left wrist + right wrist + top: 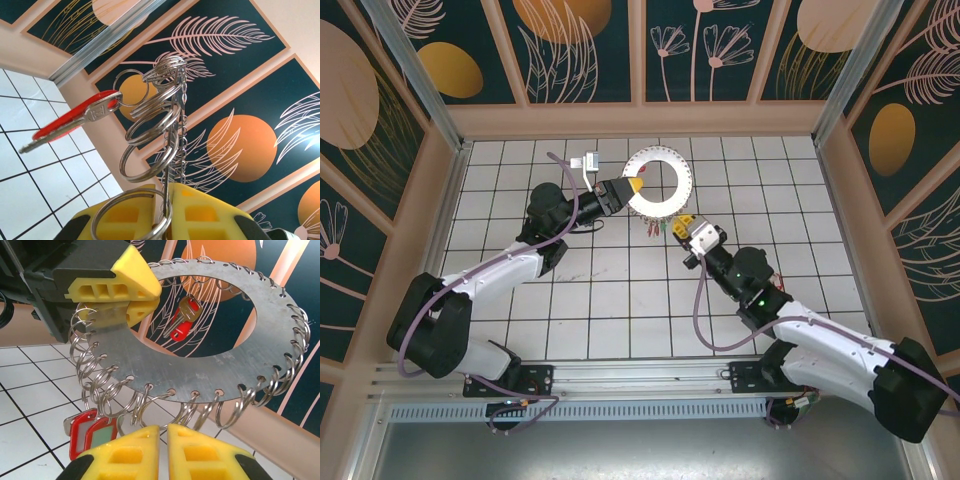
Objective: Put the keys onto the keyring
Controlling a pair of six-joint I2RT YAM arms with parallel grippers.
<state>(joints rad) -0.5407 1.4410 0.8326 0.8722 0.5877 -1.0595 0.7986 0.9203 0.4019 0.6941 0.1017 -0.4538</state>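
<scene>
While the left gripper (144,299) clamped the keyring (200,355) by its upper-left rim and held it tilted up from the tiled table (610,300), the step in hand appeared to be hanging a key on the lower rim. The right gripper (163,430) sat just below that rim with its fingers drawn together to a thin slit. Whether they pinched anything could not be told. One red-headed key (182,320) hung at the far rim, visible through the central hole. Two tags (92,432), red and green, hung from the split rings (150,402) at the lower left, just beside the right fingers. The next move would probably call for fine alignment at a single split ring while the left clamp stays steady.
</scene>
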